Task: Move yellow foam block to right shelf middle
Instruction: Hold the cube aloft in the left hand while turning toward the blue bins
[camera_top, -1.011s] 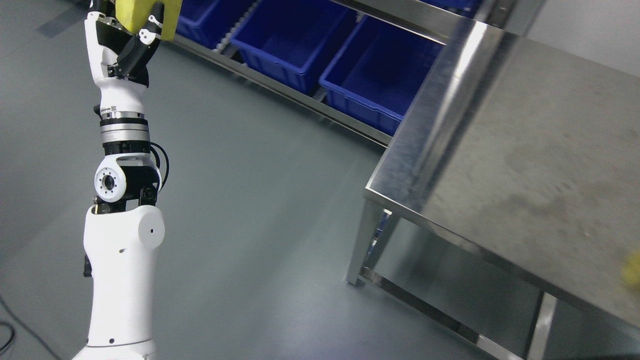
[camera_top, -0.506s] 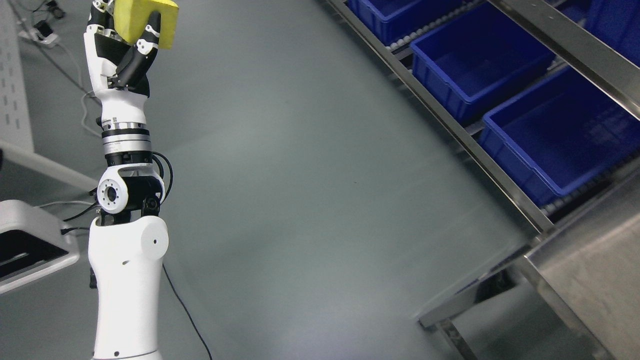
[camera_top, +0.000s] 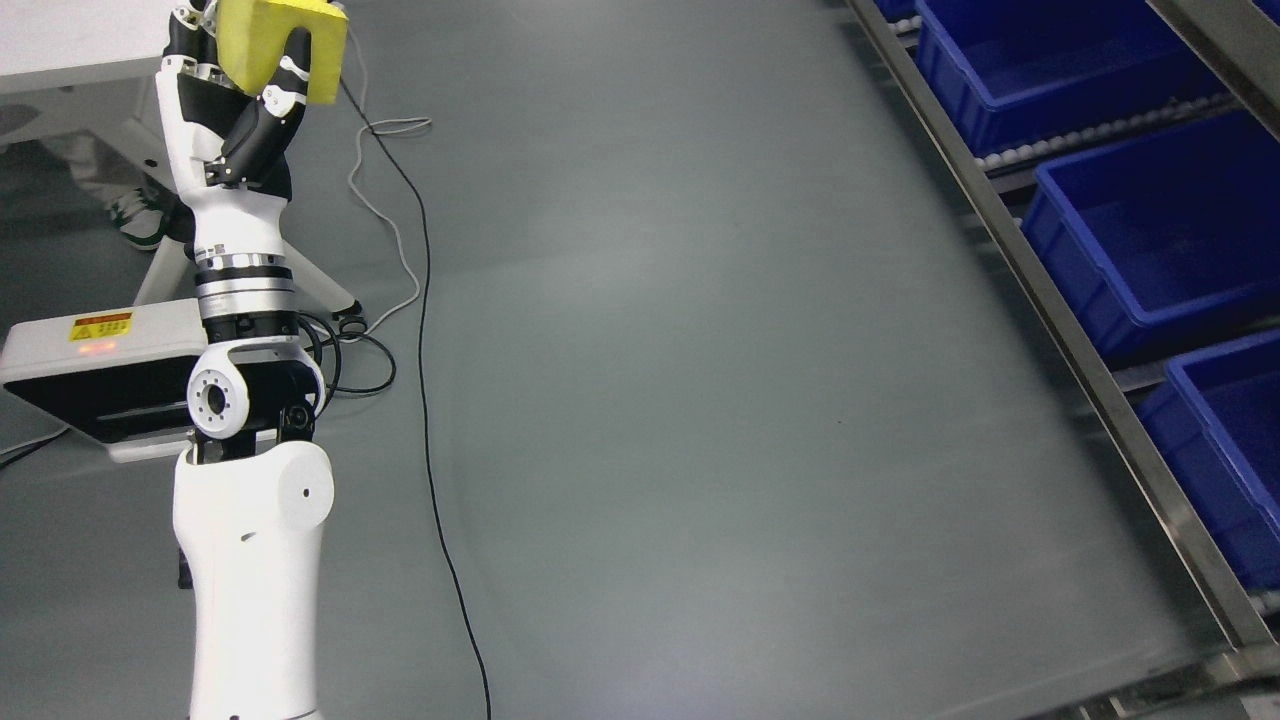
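I see my left hand (camera_top: 235, 110) raised upright at the frame's upper left, fingers clamped around the yellow foam block (camera_top: 280, 45), well apart from the blue bins (camera_top: 1150, 230) at right.

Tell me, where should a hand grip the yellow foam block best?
Grip across its two broad flat faces, as the left hand does now from below: dark fingers lie on the front face of the yellow foam block, and its top and edges stay free.
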